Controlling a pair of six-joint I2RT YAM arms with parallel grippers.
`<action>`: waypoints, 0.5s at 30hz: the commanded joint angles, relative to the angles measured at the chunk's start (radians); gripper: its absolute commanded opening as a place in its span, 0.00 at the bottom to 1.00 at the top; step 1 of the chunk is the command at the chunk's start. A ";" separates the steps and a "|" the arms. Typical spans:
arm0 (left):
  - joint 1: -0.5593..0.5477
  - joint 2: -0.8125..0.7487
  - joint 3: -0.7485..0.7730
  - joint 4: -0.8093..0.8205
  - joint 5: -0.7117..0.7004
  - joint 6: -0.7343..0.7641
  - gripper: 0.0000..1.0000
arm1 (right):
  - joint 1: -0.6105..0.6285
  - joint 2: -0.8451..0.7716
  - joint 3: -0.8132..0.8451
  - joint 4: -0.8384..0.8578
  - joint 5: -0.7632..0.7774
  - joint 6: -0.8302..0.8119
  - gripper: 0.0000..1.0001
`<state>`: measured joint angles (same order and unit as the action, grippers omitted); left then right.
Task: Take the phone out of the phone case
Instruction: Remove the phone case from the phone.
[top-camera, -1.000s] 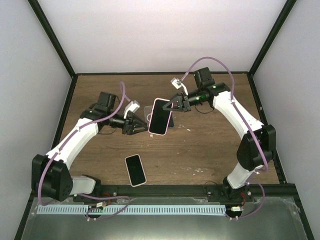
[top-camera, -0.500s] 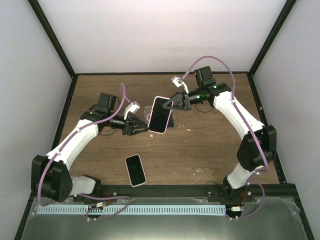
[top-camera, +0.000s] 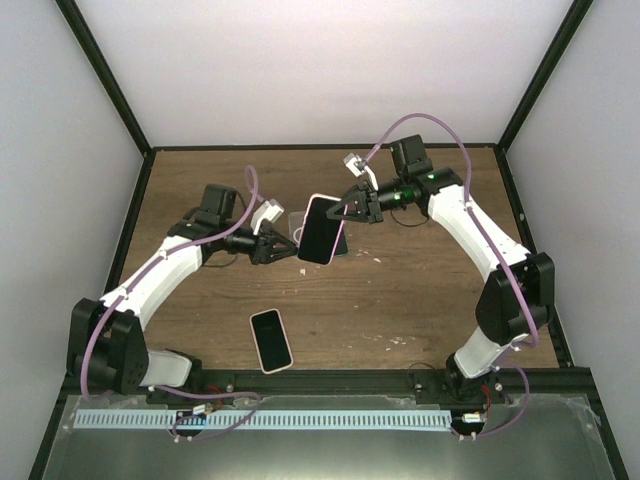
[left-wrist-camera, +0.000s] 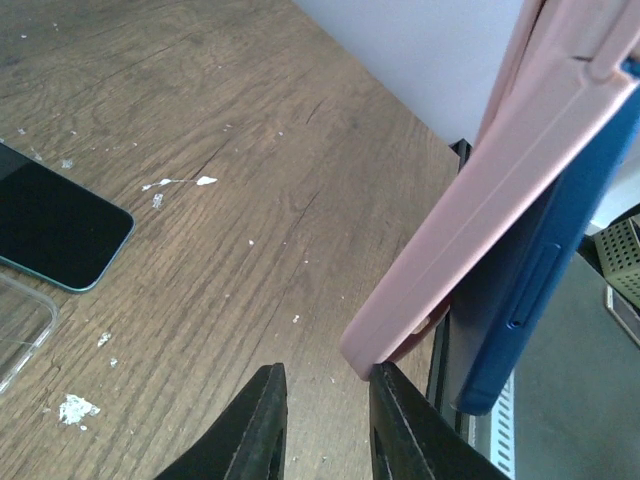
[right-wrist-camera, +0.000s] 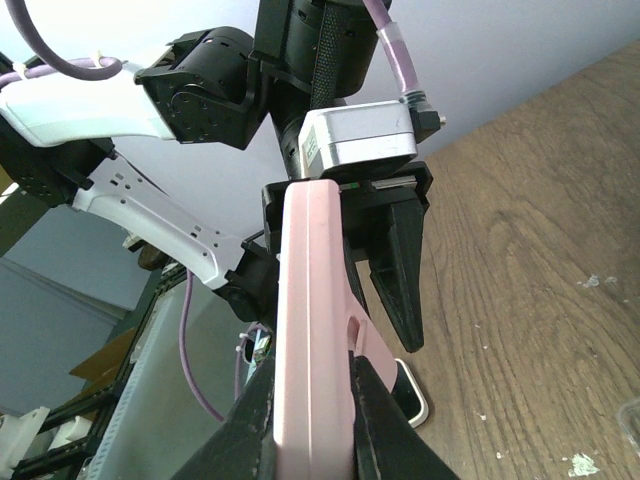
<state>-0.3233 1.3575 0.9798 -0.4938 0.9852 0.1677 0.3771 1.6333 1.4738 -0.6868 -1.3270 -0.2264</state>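
A phone with a black screen in a pink case is held screen up above the table's middle. My right gripper is shut on the case's right side; in the right wrist view the fingers clamp the pink case edge-on. In the left wrist view the blue phone body stands partly out of the pink case at the lower corner. My left gripper is open, its right finger touching that case corner. It sits just left of the phone.
A second phone in a pale case lies flat near the front. A dark phone and a clear case lie on the wood under the held phone. Black frame rails border the table.
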 joint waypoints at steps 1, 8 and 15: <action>0.012 0.039 0.018 0.102 -0.082 -0.022 0.28 | 0.045 -0.078 0.012 -0.054 -0.276 0.051 0.01; -0.017 -0.041 -0.015 0.187 0.090 -0.067 0.37 | 0.047 -0.077 0.005 -0.040 -0.213 0.036 0.01; -0.084 -0.043 0.025 0.274 0.137 -0.173 0.37 | 0.059 -0.042 -0.001 -0.042 -0.159 -0.011 0.01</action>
<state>-0.3859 1.3201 0.9630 -0.3740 1.0977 0.0780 0.3874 1.6043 1.4704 -0.6952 -1.3659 -0.2276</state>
